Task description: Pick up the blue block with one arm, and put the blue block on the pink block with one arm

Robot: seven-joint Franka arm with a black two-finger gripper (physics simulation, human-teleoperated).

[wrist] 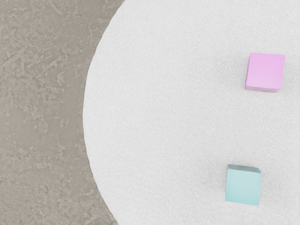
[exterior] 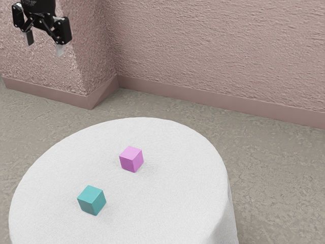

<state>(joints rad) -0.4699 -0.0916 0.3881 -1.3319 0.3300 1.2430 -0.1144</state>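
Blue block (exterior: 91, 200), equal-sided, flat on white table (exterior: 177, 147) near pink block (exterior: 131, 159); tool (exterior: 45, 43) unclenched aloft.

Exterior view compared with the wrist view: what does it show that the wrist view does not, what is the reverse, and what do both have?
Exterior view: the gripper, open and holding nothing, high at the exterior view's upper left, away from both blocks; also the pink wall and its baseboard.
Wrist view: a look from straight above, where the blocks' top faces appear as squares.
Both: the round white table, the blue block and the pink block standing apart on it, and the floor.
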